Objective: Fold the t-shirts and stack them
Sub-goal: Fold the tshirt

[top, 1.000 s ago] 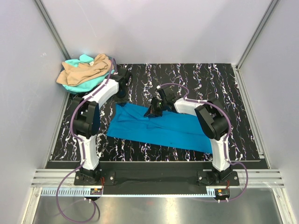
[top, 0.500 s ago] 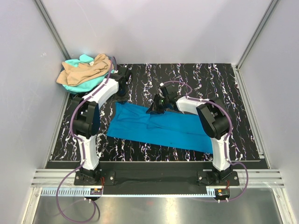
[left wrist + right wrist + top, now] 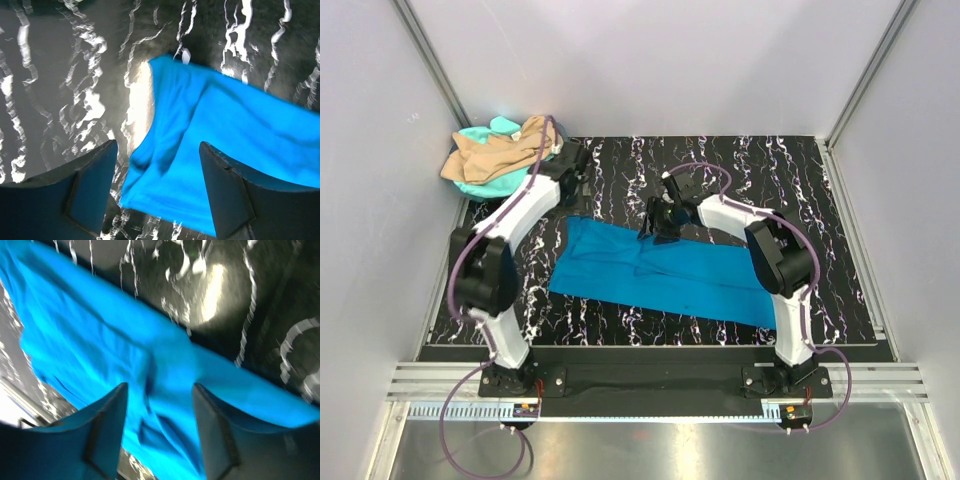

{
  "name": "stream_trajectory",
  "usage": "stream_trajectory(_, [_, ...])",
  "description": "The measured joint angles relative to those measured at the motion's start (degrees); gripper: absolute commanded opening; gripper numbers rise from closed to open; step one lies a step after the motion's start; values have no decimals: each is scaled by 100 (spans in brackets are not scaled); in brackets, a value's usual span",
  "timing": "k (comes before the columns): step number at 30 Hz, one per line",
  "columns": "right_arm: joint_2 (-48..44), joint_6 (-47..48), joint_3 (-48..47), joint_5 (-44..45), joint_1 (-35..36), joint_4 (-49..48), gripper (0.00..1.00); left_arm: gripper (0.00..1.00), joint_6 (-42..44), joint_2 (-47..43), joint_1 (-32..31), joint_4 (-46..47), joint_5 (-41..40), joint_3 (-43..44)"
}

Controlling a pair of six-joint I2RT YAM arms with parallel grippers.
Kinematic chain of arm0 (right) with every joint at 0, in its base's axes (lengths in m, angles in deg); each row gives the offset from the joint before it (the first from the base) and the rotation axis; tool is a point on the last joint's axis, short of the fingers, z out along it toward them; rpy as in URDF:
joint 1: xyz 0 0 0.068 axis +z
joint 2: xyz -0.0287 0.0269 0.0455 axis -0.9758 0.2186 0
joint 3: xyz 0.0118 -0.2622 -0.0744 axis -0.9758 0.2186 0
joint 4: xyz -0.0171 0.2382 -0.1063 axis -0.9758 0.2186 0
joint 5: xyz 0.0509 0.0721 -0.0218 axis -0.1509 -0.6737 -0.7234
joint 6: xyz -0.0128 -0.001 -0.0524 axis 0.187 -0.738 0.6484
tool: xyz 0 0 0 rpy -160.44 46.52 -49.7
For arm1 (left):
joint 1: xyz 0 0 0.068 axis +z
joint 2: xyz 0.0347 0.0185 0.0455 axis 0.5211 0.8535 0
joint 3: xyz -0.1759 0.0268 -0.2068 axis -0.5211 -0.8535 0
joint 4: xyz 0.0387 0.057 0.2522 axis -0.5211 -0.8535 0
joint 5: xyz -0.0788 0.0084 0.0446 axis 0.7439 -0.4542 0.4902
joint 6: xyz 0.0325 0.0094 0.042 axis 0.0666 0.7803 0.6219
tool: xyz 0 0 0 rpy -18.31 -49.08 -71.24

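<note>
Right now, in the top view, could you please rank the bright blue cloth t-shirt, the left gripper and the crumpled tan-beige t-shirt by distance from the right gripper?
1. Bright blue cloth t-shirt, spread just under the right gripper.
2. Left gripper, off to its left, over the shirt's corner.
3. Crumpled tan-beige t-shirt, heaped at the far-left corner.

The tan shirt [image 3: 500,150] covers most of the mint shirt [image 3: 485,187], so only its edges show. From above, the right gripper [image 3: 658,222] hides part of the far edge of the blue shirt [image 3: 660,275]. The left gripper [image 3: 572,175] is too dark and small to read. Both wrist views cut the blue shirt off, and the right one is blurred.
</note>
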Motion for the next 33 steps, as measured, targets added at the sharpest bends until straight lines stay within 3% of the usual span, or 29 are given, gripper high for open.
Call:
stream_trajectory(5, [-485, 573, 0, -181, -4, 461, 64, 73, 195, -1381, 15, 304, 614, -949])
stream_trajectory(8, [-584, 678, -2, -584, -4, 400, 63, 71, 275, -1707, 17, 621, 1139, -1530])
stream_trajectory(12, [-487, 719, -4, -979, -4, 365, 63, 62, 334, -1443, 26, 782, 1676, -1952])
stream_trajectory(19, [234, 754, -286, -1281, -4, 302, 62, 46, 417, -1056, 98, 951, 1895, -1993])
stream_trajectory(33, [577, 114, -433, -1676, -17, -234, 49, 44, 367, -31, 146, 1043, 1722, -2024])
